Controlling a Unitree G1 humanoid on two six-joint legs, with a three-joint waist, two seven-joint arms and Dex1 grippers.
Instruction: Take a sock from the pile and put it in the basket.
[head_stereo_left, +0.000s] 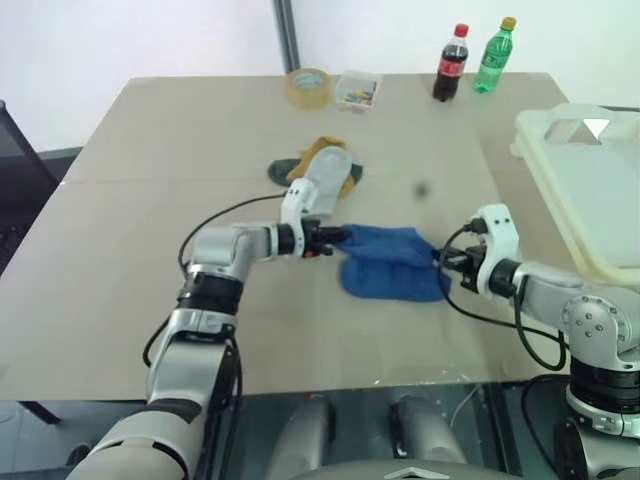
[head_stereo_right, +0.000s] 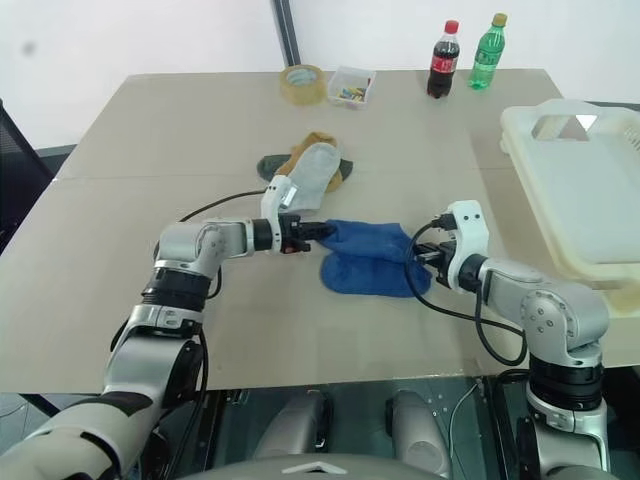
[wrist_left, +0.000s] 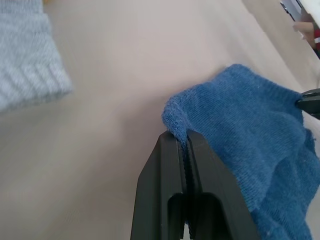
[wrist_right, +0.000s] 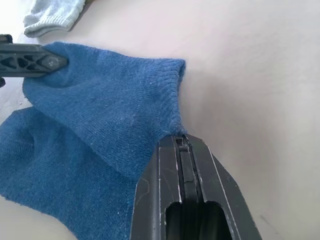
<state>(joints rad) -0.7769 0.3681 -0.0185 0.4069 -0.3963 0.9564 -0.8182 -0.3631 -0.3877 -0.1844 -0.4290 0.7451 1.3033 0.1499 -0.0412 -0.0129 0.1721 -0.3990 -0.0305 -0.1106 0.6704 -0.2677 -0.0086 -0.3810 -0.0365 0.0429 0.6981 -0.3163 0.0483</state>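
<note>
No legible text, labels or numbers anywhere.

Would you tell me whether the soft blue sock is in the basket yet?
Not yet: the soft blue sock lies on the table, pinched by both grippers, left and right.

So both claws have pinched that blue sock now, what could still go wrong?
Both grips look thin: the left gripper and the right gripper each pinch only an edge of the blue sock, so the fabric might slip out on lifting. If the arms pull apart, the sock could stretch or tear free from one side. The basket sits off to the right, so the sock must be carried sideways over its raised rim and could snag there.
</note>
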